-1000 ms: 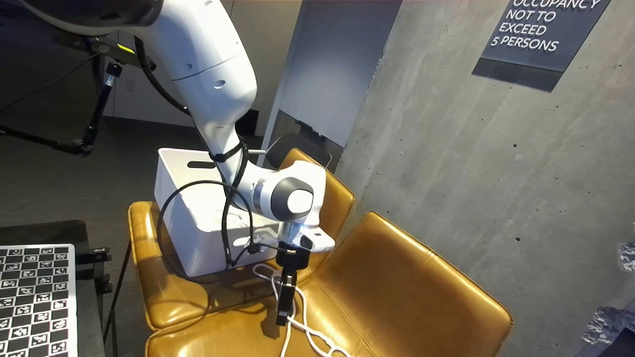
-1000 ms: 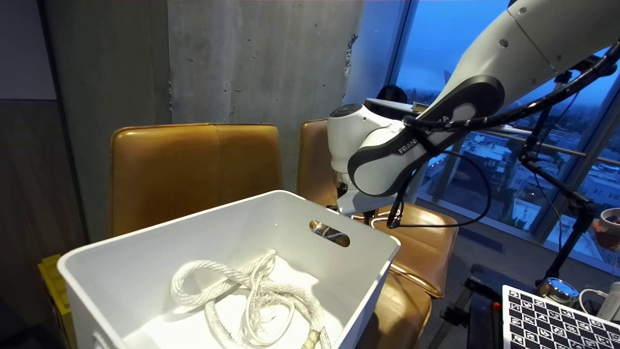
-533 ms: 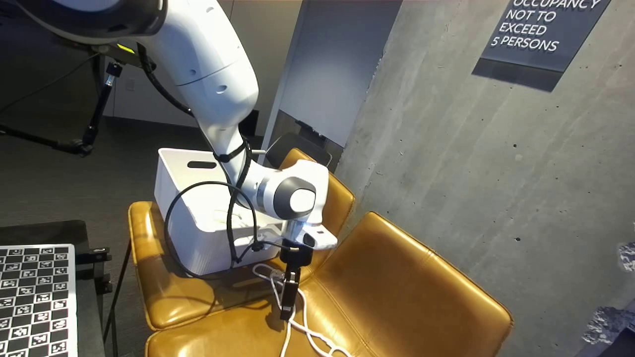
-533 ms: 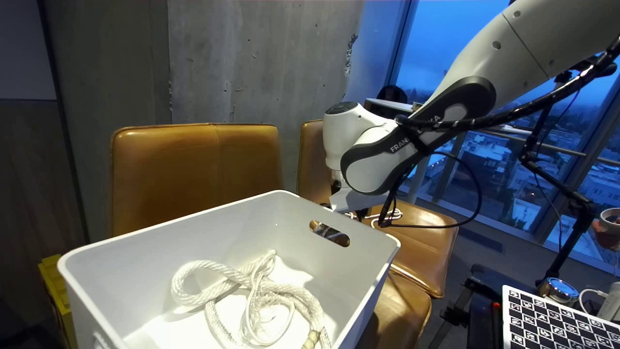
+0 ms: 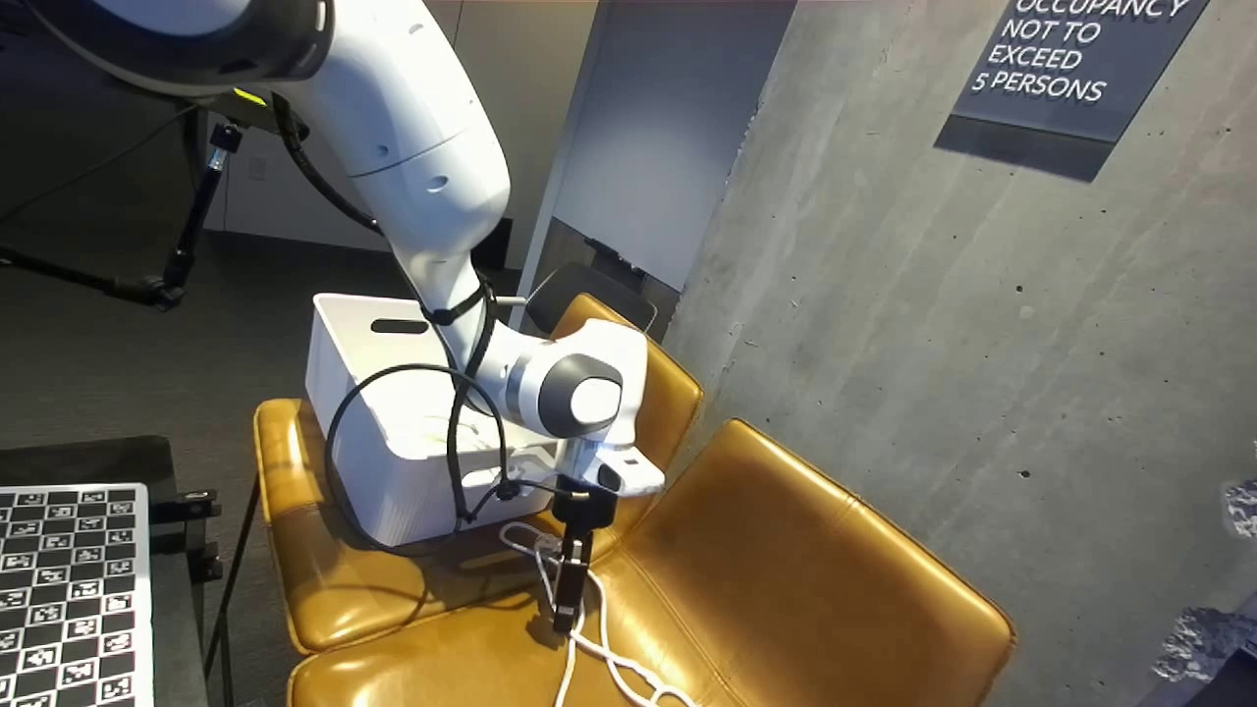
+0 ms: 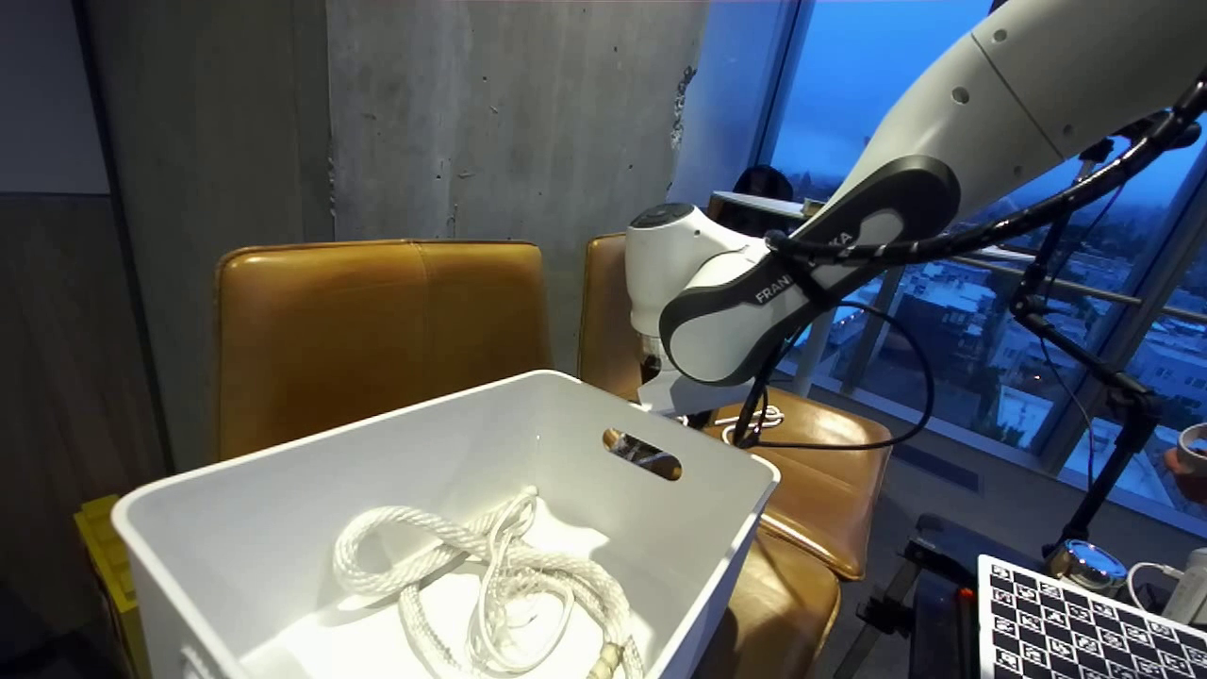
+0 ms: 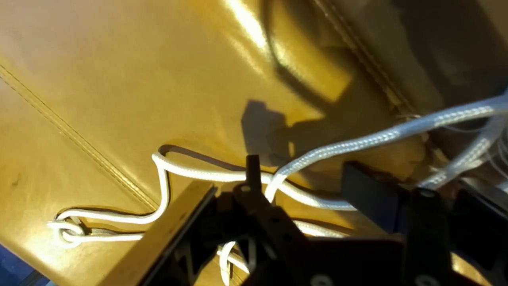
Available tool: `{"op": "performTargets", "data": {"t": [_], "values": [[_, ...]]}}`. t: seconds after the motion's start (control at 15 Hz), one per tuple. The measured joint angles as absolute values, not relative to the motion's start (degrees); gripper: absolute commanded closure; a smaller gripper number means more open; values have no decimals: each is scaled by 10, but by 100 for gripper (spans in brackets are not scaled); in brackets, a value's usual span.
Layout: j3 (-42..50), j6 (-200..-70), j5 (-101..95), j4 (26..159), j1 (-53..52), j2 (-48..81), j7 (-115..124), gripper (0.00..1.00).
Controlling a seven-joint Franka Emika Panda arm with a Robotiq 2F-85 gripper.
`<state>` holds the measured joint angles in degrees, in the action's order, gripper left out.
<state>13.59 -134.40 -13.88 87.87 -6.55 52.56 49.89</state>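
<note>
Dipped slightly since the earlier frame, the robot arm [image 5: 422,167] shows "FRAN" lettering [image 6: 773,289]. One tan chair [image 5: 339,599] raises the white bin [image 6: 424,462], presumably to suit its reach. A wall sign [image 5: 1051,74] reads "NOT TO EXCEED 5 PERSONS". Spread apart, the gripper [image 7: 301,174] points down over white cord [image 7: 198,173] lying loose on the adjoining seat [image 5: 422,663].

The cord [image 7: 206,174] is white, the end effector [image 5: 566,619] black.
</note>
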Motion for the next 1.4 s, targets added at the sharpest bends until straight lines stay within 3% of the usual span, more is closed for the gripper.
{"op": "performTargets", "data": {"t": [0.2, 0.33, 0.73, 1.4], "values": [[138, -1348, -139, 879, -66, 536, 501, 43], [140, -1348, -139, 878, -66, 544, 502, 67], [147, -1339, -139, 878, -67, 542, 502, 100], [156, -1319, -142, 874, -81, 536, 503, 100]]}}
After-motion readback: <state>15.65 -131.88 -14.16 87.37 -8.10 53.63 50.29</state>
